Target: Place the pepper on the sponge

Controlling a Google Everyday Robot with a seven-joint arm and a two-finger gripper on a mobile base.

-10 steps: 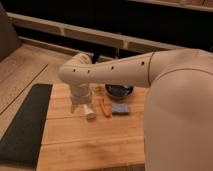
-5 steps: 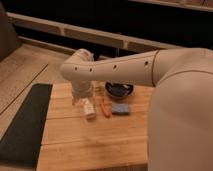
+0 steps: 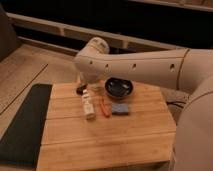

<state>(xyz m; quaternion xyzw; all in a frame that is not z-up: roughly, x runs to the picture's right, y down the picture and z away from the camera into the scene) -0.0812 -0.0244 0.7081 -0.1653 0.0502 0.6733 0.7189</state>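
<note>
The pepper (image 3: 104,107) lies on the table (image 3: 100,145) at frame centre, between the bottle (image 3: 88,105) and the sponge (image 3: 120,108), not on it. The gripper (image 3: 81,89) hangs upper left of the pepper; spread or pressed together cannot be told. Probable step: reach. Next move calls for alignment over the pepper, clear of the bottle.

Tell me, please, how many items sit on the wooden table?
5: a white bottle, the pepper beside it, the sponge beside that, a bowl behind, a dark object left of the bowl. The arm may hide more near the gripper, behind the bottle.
</note>
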